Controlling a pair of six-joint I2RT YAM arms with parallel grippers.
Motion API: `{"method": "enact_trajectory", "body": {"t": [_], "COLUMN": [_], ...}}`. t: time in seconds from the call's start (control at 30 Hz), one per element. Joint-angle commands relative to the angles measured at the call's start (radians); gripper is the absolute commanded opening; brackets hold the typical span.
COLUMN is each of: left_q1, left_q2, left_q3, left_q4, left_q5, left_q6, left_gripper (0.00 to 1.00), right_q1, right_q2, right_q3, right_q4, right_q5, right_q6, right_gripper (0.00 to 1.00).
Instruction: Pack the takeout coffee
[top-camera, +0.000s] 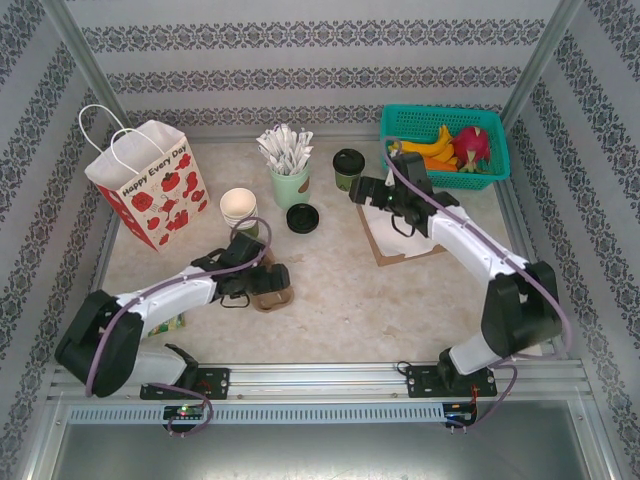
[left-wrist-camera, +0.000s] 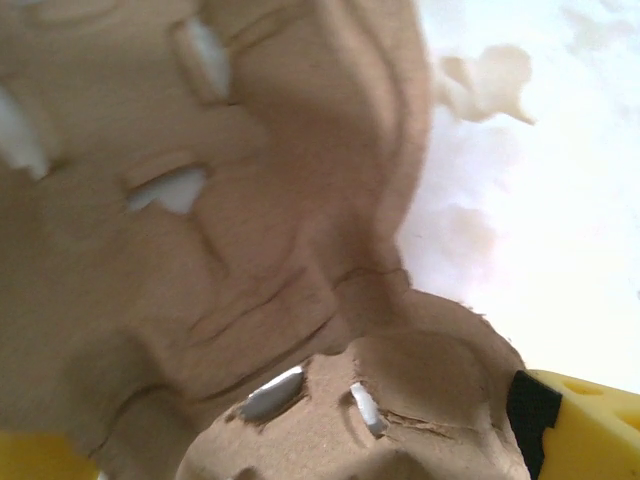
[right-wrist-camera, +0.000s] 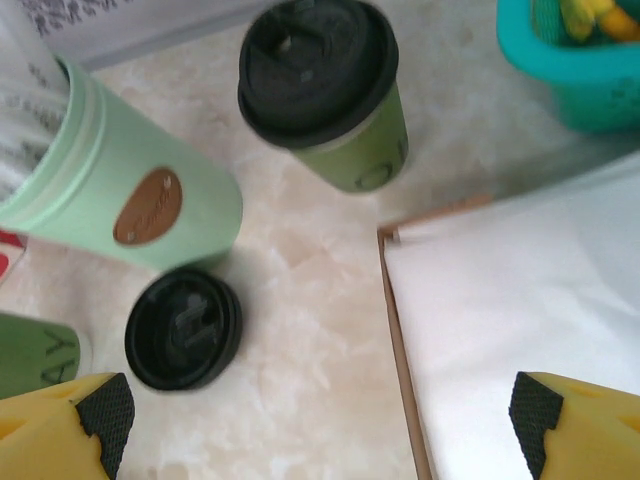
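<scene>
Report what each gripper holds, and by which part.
The right gripper holds nothing, jaws open. The left gripper straddles the pulp cup carrier; whether it grips it cannot be told.

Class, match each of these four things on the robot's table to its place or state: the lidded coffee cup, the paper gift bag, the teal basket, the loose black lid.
Things:
1. takeout coffee
2. gift bag
3. teal basket
4. loose lid

Descriptions:
A. holds fruit, far right
B. lies flat beside the mint-green cup
C. stands upright, lid on, just left of the basket
D. stands far left, printed with red flowers

Pairs: 1-C; 2-D; 3-A; 4-B
</scene>
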Motion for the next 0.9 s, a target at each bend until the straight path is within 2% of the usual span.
{"method": "enact_trajectory", "body": {"t": [0.0, 0.33, 0.43, 0.6, 0.73, 0.87], "left_q1": [-0.048, -0.205, -0.244, -0.246, -0.245, -0.212], "left_q2": [0.053, 0.329, 0.348, 0.236, 0.052, -0.145], "left_q3": [0.082, 0.381, 0.427, 0.361, 0.256, 0.21], "left_q4": [0.036, -0.108, -0.141, -0.144, -0.144, -0.209], "left_q5": [0.032, 0.085, 0.066, 0.016, -0.043, -0.112], "left_q6": [0.065, 0.216, 0.249, 0.243, 0.24, 0.228], "left_gripper": [1.0, 1.0, 1.0, 1.0, 0.99, 0.99], "right_q1": [0.013, 0.028, 0.037, 0.051, 0.065, 0.098], "right_q2": [-0.09, -0.24, -0.253, -0.235, -0.186, -0.168], "right_q3": [-0.078, -0.229, -0.248, -0.23, -0.169, -0.146], "right_q4": [-0.005, -0.038, -0.019, 0.014, 0.003, 0.065], "right_q5": [0.039, 0.068, 0.053, -0.01, -0.101, -0.05], "right_q6": [0.033, 0.043, 0.015, -0.13, -0.282, -0.326], "right_gripper": [0.98, 0.98, 0.98, 0.98, 0.98, 0.98]}}
